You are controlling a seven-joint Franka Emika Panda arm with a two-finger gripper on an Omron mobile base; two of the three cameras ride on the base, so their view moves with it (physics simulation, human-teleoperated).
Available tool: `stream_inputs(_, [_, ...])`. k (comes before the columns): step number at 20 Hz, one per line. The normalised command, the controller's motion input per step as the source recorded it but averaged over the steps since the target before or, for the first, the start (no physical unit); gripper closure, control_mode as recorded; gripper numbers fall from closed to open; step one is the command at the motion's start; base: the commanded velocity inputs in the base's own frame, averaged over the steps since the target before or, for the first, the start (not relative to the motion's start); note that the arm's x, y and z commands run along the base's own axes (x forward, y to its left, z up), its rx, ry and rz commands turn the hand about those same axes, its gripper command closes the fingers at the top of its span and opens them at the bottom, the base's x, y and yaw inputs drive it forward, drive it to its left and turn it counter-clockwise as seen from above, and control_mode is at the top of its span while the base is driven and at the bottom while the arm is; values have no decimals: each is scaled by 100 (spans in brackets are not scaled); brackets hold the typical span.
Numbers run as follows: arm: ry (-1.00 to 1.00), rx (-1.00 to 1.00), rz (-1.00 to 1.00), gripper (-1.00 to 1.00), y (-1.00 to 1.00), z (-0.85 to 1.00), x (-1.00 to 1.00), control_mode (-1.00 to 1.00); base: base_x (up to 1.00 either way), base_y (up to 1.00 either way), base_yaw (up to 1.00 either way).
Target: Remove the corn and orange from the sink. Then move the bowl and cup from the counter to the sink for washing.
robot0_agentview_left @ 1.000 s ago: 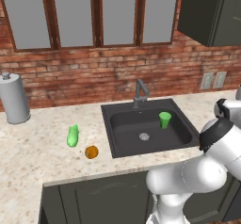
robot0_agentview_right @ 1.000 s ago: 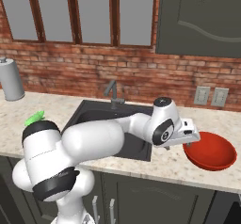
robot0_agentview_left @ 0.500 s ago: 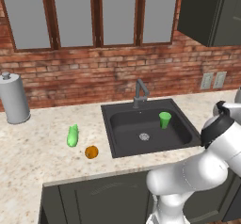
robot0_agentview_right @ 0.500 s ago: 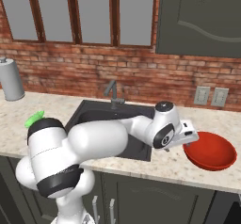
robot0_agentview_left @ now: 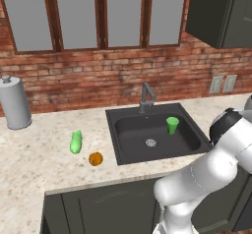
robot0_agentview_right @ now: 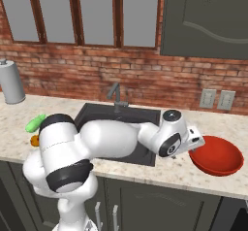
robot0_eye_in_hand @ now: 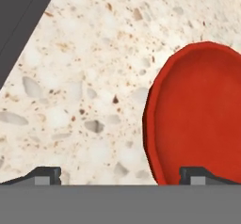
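Note:
The red bowl (robot0_agentview_right: 216, 155) sits on the counter right of the sink (robot0_agentview_right: 96, 112). My gripper (robot0_agentview_right: 197, 141) hovers open at the bowl's left rim. In the hand view the bowl (robot0_eye_in_hand: 202, 115) lies to the right, with its near rim between my open fingertips (robot0_eye_in_hand: 197, 175) and nothing gripped by the gripper (robot0_eye_in_hand: 121, 176). The green cup (robot0_agentview_left: 172, 125) stands upright inside the sink (robot0_agentview_left: 133, 130). The corn (robot0_agentview_left: 76, 141) and the orange (robot0_agentview_left: 96, 159) lie on the counter left of the sink. From the right base view, the corn (robot0_agentview_right: 35, 123) peeks out behind my arm.
A dark faucet (robot0_agentview_left: 146, 96) rises behind the basin. A steel paper-towel roll (robot0_agentview_left: 15, 102) stands far left by the brick wall. Wall outlets (robot0_agentview_right: 218, 99) sit above the bowl, under a dark upper cabinet (robot0_agentview_right: 203, 19). The counter's front edge runs just before the bowl.
The hand has sunk slightly and edged closer to the bowl's rim. Jaws stay open. Cup, corn and orange have not moved.

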Motion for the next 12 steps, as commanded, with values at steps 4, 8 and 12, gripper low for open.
stream_inputs(4, [0,-1,5,-100,-10,-15,19,-100,0,0,0])
stream_inputs(8, [1,-3,1,-100,-15,-15,16,-100,0,0,0])
stream_inputs(12, [6,-5,0,-100,-18,-14,14,-100,0,0,0])
